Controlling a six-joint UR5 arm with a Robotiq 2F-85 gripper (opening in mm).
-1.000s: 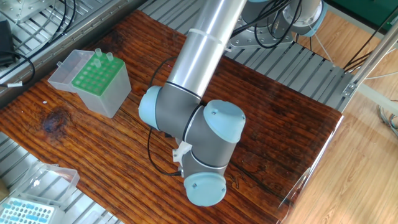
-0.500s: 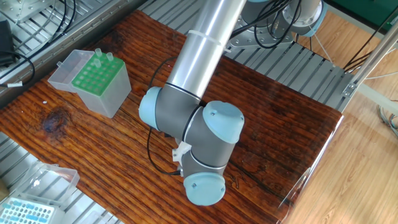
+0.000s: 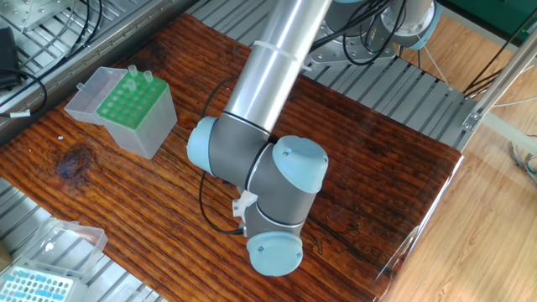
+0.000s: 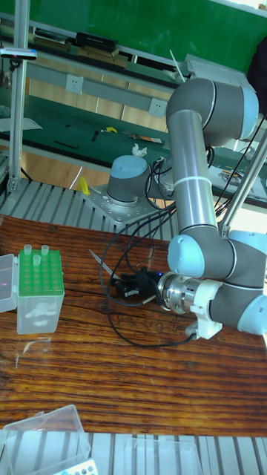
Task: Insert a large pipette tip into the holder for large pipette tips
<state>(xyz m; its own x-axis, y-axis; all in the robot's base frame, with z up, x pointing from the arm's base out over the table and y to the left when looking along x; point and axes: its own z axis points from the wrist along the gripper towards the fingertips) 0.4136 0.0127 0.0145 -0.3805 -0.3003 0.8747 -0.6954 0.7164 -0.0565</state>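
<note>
The holder for large pipette tips [image 3: 134, 111] stands at the table's back left, its green grid top [image 4: 38, 278] showing and its clear lid [image 3: 84, 96] open to the side. Two tips [image 4: 28, 251] stand upright in its far row. A large pipette tip [image 4: 100, 262] lies slanted low over the wood, right of the holder. Its near end meets the dark fingers of my gripper [image 4: 124, 283], which points left from the wrist. The jaws are too dark and small to read. In the fixed view my arm [image 3: 268, 193] hides the gripper and this tip.
A flatter box with a light-blue grid [image 3: 33, 287] and a clear lid [image 4: 44, 438] sits off the table's front left edge. Black cables [image 4: 119, 326] loop on the wood beneath the wrist. My arm's base [image 4: 127, 182] stands behind the table.
</note>
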